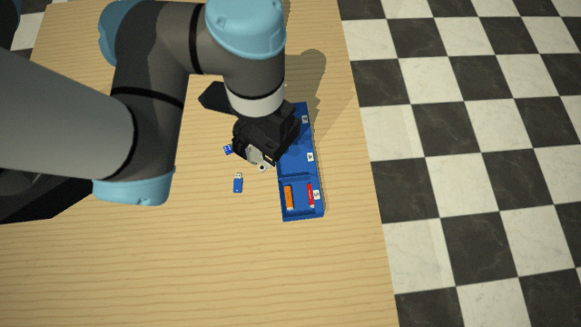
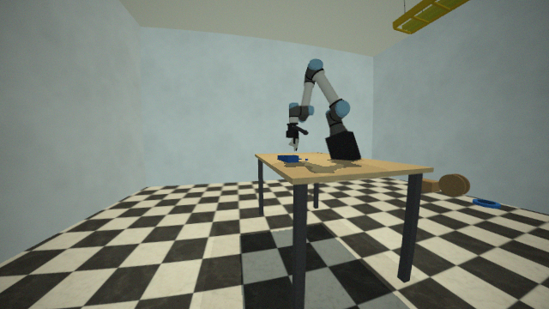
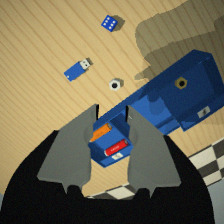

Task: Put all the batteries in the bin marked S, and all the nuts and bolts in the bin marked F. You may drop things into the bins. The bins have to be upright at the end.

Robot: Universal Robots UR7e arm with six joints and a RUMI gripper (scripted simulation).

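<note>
My jaws hang narrowed, pinching nothing, above the blue bins (image 3: 165,97); a nut (image 3: 115,84) lies just ahead.

The grey tubular arm (image 1: 59,118) has light-blue joint caps (image 1: 245,24), black seam rings, a white wrist band and a black gripper housing (image 1: 265,132).
</note>
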